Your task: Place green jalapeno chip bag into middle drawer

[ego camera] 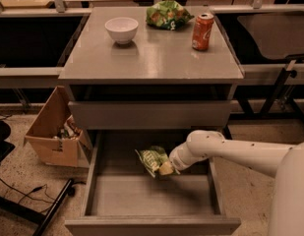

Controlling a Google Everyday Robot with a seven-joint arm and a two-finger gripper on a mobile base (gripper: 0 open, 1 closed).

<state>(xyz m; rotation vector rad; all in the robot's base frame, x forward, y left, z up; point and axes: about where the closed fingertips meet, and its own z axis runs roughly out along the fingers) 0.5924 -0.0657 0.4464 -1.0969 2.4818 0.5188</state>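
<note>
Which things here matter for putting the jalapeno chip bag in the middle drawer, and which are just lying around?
For the job:
- green jalapeno chip bag
- gripper, starting to open around the bag, over the open drawer
- middle drawer

Just lying about:
- white bowl, darker green bag and red can, all on the cabinet top
- cardboard box, down beside it

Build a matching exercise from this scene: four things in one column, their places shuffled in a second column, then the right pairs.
Things:
1. white bowl
2. red can
3. green jalapeno chip bag
4. cardboard box

Places:
A. on the floor
B. held by the end effector over the open middle drawer
C. right side of the cabinet top
D. left side of the cabinet top

Pairs: 1-D, 2-C, 3-B, 4-A
</note>
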